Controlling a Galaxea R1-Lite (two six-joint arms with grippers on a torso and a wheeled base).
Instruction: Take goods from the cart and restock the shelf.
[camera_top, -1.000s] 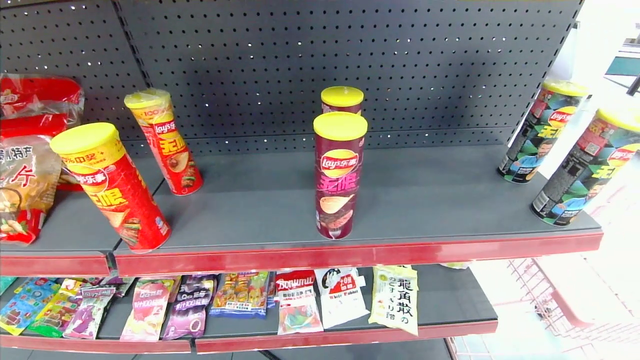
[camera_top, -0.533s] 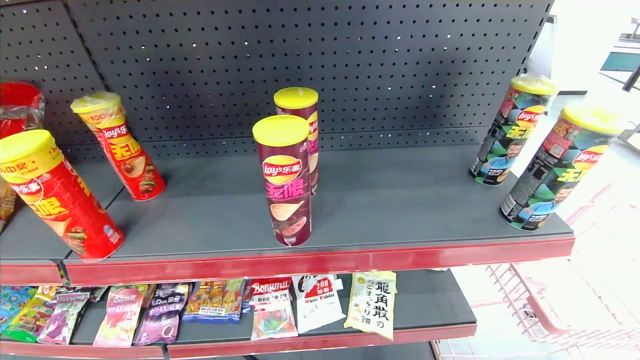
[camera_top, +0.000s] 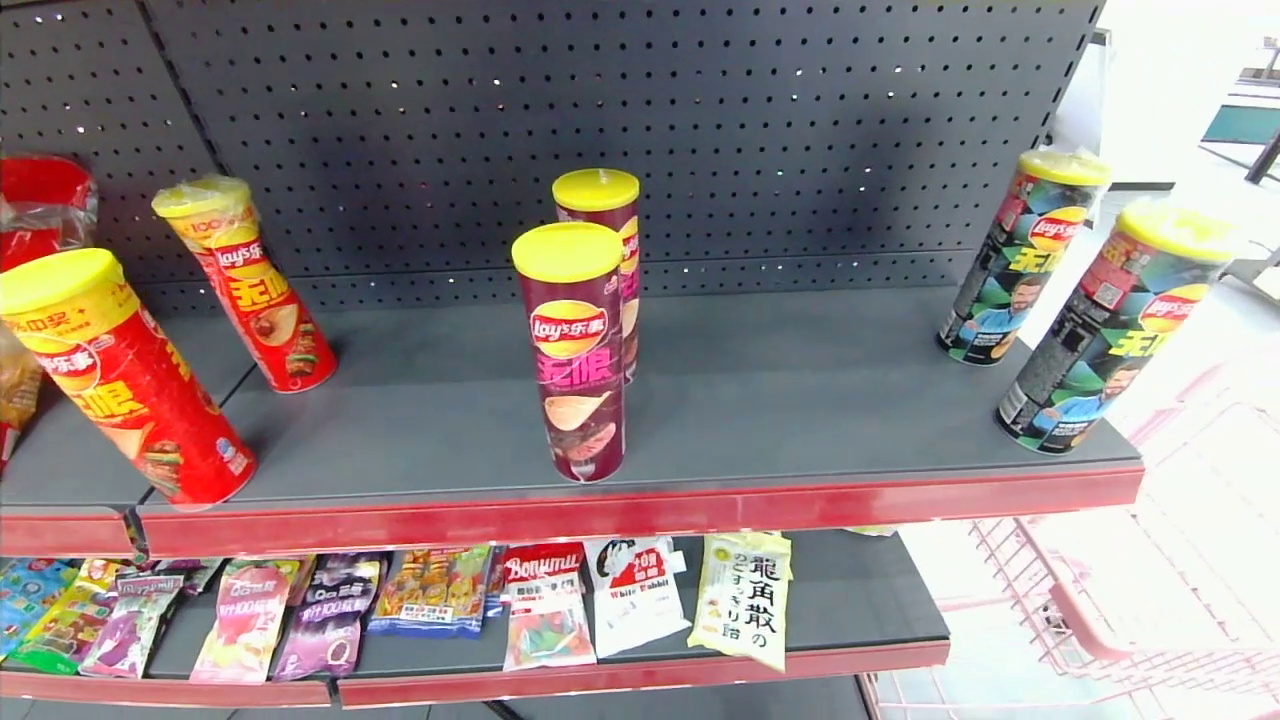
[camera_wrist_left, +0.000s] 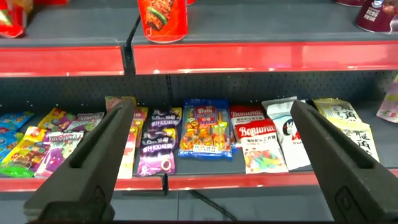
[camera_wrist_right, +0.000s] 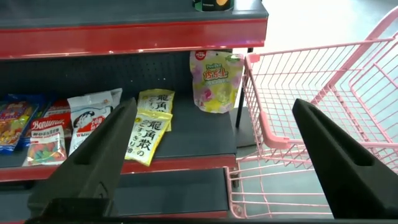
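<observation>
Shelf (camera_top: 790, 400) of matte grey metal with cylindrical yellow-lidded cans (camera_top: 572, 360)

The head camera sits high and looks forward and down on the upper shelf (camera_top: 800, 400) from close in. It faces the pegboard back (camera_top: 600, 100) squarely, with the lower shelf (camera_top: 880, 600) beneath and the cart (camera_top: 1090, 620) off the shelf's right end.

The left wrist camera is lower. It looks level between the spread fingers of the left tool (camera_wrist_left: 211, 104) at the middle of the lower shelf's (camera_wrist_left: 205, 165) front edge.

The right wrist camera is equally low. It looks past the right tool (camera_wrist_right: 214, 102) at the lower shelf's (camera_wrist_right: 199, 140) right end and the cart (camera_wrist_right: 292, 124) beside it.

All three views share the white bag (camera_top: 640, 590) (camera_wrist_left: 283, 121) (camera_wrist_right: 93, 115) and the yellow bag (camera_top: 740, 600) (camera_wrist_left: 345, 121) (camera_wrist_right: 149, 127) lying there.
</observation>
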